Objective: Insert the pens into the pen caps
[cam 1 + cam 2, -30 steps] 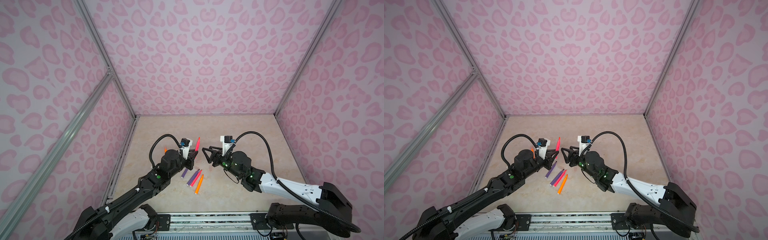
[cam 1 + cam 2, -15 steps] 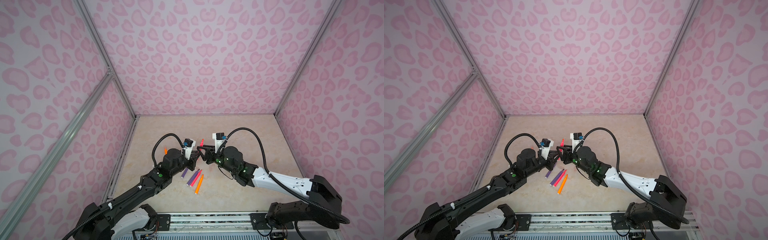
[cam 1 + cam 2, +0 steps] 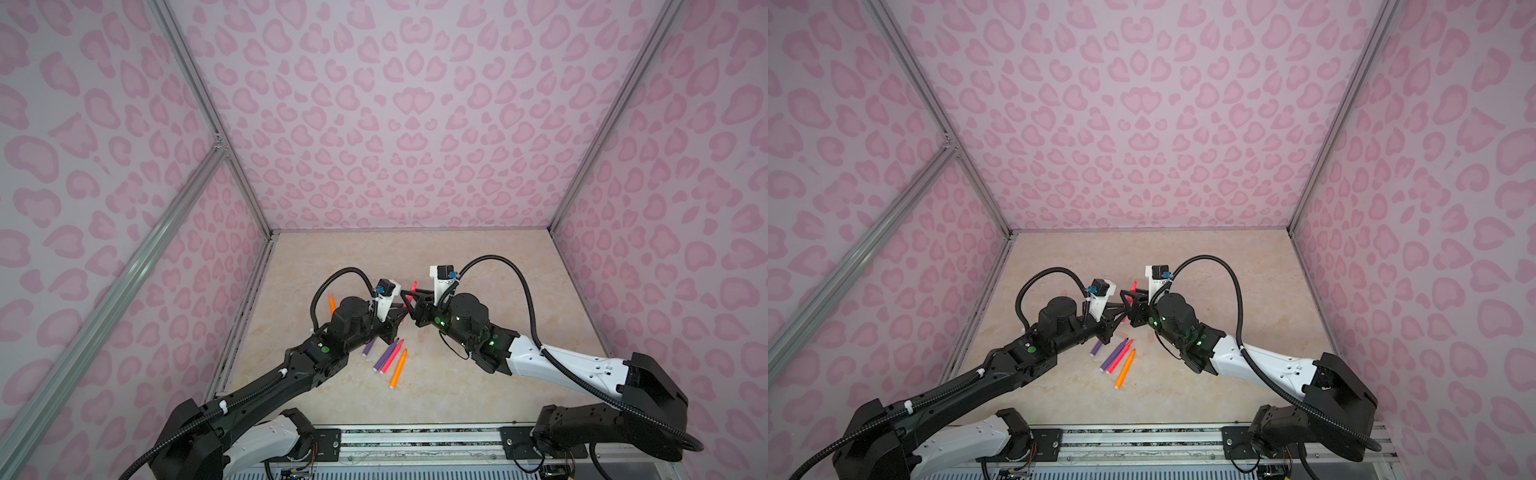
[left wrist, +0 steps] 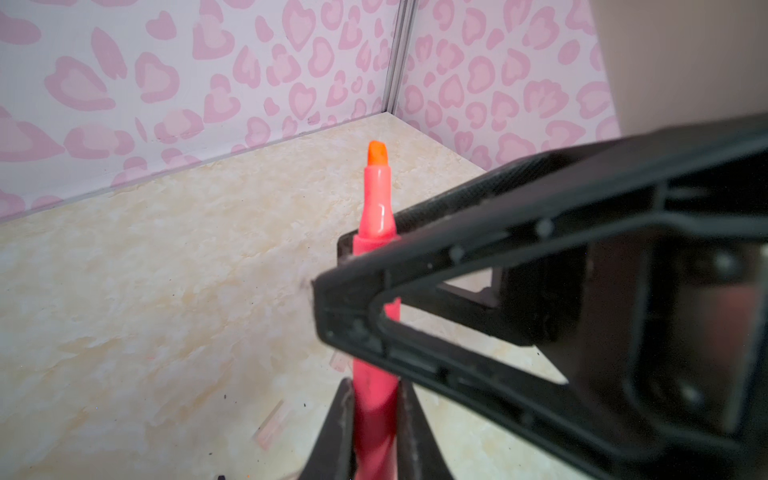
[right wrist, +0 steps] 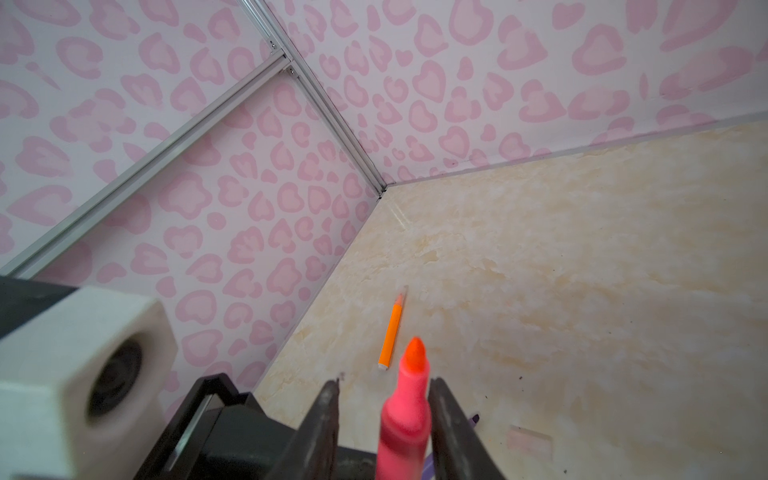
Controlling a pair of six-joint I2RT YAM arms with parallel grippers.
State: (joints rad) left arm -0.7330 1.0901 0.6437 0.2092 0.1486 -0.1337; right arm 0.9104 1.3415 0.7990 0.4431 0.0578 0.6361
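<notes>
Left gripper (image 4: pixel 376 399): pink pen (image 4: pixel 376 199) is pinched upright, tip up, above the worktop (image 3: pixel 353 257).
Right gripper (image 5: pixel 386 384): spread — pen is flanked, gap seen on one side.
Pen cap (image 5: pixel 530 442): 2 are laid flat on the worktop.

- Pink pen (image 4: pixel 376 208) — upright, orange-red tip up, lower barrel clamped in the left pincer (image 4: pixel 376 428); the right pincer (image 5: pixel 384 395) straddles it higher up, with a gap on one side.
- Orange pen (image 5: pixel 390 332) — flat on the surface, ahead of the right pincer.
- Loose pens (image 3: pixel 398 369) — two purple, one pink, one orange, fanned behind both pincers.
- Clear caps (image 4: pixel 272 424) — flat beneath the left pincer.
</notes>
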